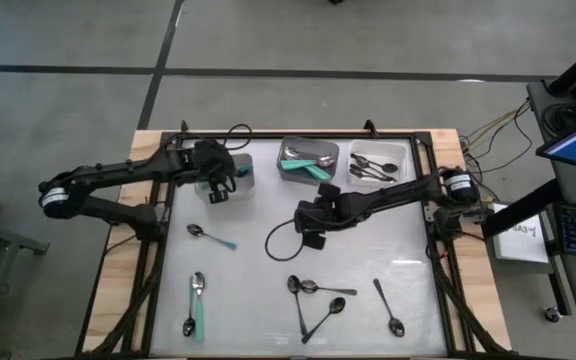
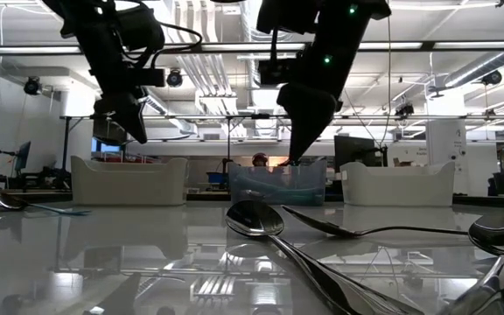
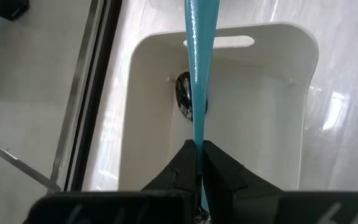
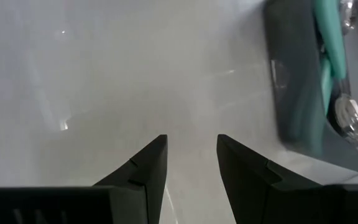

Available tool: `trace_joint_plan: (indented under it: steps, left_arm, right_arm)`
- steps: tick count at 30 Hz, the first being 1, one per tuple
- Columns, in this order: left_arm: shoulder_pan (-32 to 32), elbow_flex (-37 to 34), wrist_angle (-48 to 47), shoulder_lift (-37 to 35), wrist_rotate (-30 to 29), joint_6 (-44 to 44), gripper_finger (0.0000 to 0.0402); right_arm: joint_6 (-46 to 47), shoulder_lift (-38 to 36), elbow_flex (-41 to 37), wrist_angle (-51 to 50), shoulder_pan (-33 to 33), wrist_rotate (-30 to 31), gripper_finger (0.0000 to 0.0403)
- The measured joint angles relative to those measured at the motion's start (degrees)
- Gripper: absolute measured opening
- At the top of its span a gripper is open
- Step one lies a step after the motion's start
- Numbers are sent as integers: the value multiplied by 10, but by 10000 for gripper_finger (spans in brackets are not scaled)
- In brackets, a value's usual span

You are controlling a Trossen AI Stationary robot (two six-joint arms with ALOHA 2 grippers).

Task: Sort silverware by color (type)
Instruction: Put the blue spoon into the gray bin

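I've got the left gripper [image 3: 198, 163] clamped on a blue-handled spoon [image 3: 195, 68], hanging over the white bin [image 1: 236, 176] at the table's far left corner. In the left wrist view the handle runs straight away from the fingers, long axis along the bin's length, and the shiny bowl end is up by the fingers; handle is a flat, glossy light blue strip. The right gripper [image 4: 191, 163] hovers over bare table near the centre, fingers apart with nothing between them, just beside the grey bin [image 1: 308, 162]. The grey bin sits mid far edge and holds teal-handled spoons [image 1: 306, 165], lying roughly crosswise. The white bin [image 1: 378, 165] near the far right corner holds black spoons [image 1: 371, 168]. Loose on the table [image 1: 398, 255]: one blue-handled spoon [image 1: 211, 237] left of centre, bowl toward the far left, handle slanting to the near right; a teal-handled spoon [image 1: 198, 302] near the near left corner, long axis near-to-far, bowl at the far end, with a small dark spoon [image 1: 189, 325] just beside it. A cluster of dark spoons [image 1: 313, 300] lies by the near edge, handles crossing, and one black spoon [image 1: 389, 307] lies apart to the right, bowl toward the near edge.
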Motion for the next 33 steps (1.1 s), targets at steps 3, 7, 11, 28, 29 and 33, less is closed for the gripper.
trace_joint_plan:
  steps: [3,7,11,28,29,33]
  left_arm:
    - [0,0,0,0,0,-3,0]
    - [0,0,-7,0,0,-10,0]
    - [0,0,-18,-1,0,-14,0]
    - [18,-11,18,-1,38,6,7]
    - [20,-15,23,-1,39,6,11]
    - [25,-25,24,1,39,-16,23]
  right_arm:
    - [8,0,0,1,-4,2,132]
    - [34,0,0,2,-5,8,132]
    - [46,-2,0,2,-5,28,132]
    - [-30,-29,0,34,-92,87,132]
    - [-34,-29,0,34,-99,87,132]
    - [-35,-29,0,32,-121,83,132]
